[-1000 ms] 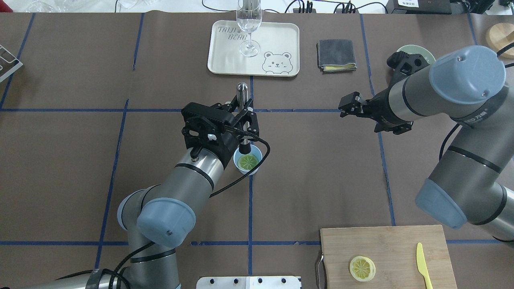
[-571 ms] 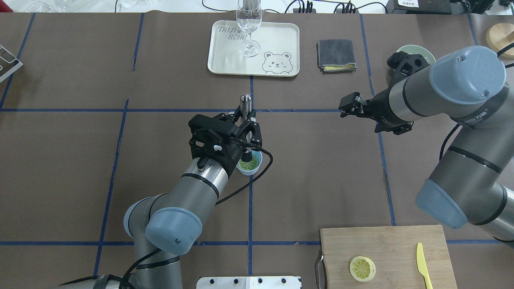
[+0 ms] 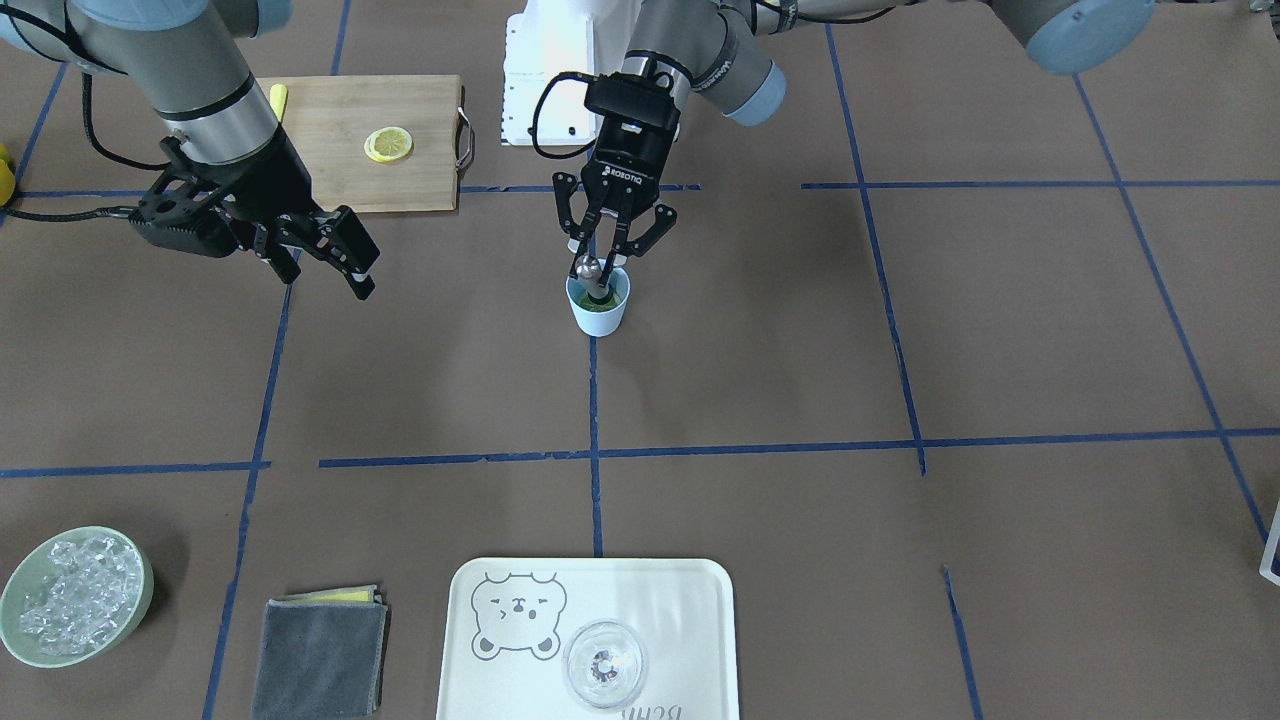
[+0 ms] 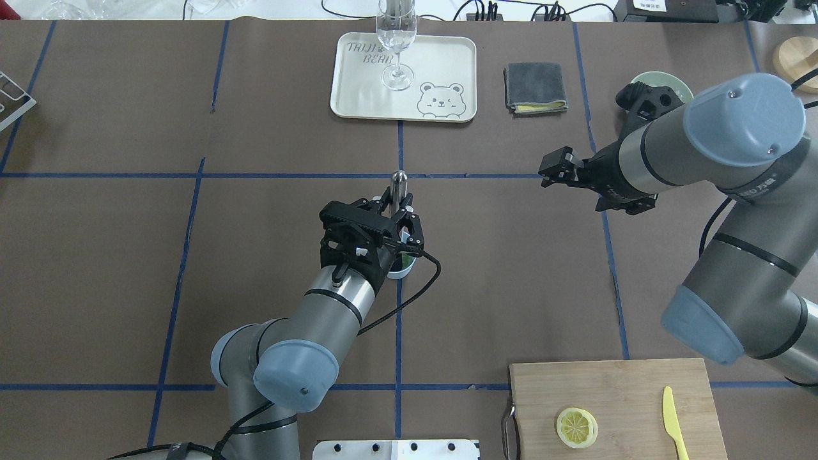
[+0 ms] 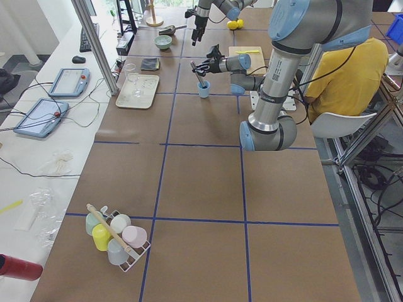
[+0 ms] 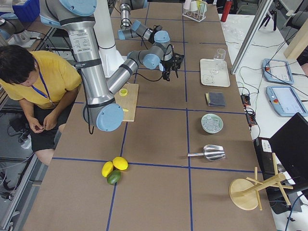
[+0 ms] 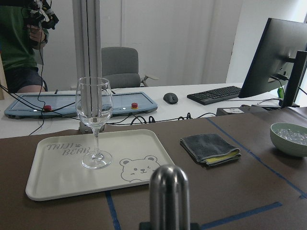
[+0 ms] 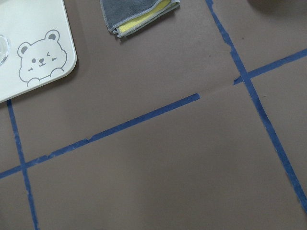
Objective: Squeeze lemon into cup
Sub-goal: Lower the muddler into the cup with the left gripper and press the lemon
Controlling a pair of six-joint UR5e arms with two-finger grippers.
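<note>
The light-blue cup (image 3: 598,310) stands near the table's middle; in the overhead view only its rim (image 4: 404,271) shows under my wrist. A yellow-green lemon slice (image 3: 604,300) lies inside it, mostly covered. My left gripper (image 3: 608,243) (image 4: 397,225) is right above the cup, shut on a steel muddler (image 4: 399,183) whose lower end is inside the cup on the slice. The muddler's rounded top fills the bottom of the left wrist view (image 7: 169,191). My right gripper (image 4: 553,168) (image 3: 350,258) is open and empty, hovering off to the cup's right.
A wooden board (image 4: 639,383) at the front right holds a second lemon slice (image 4: 576,427) and a yellow knife (image 4: 669,415). At the back are a white bear tray (image 4: 441,70) with a wine glass (image 4: 396,38), a grey cloth (image 4: 535,88) and a green bowl of ice (image 3: 75,595).
My left gripper has moved toward the robot and over the cup, bringing the muddler more upright; the cup and slice are now mostly hidden under it. The right arm has not moved.
</note>
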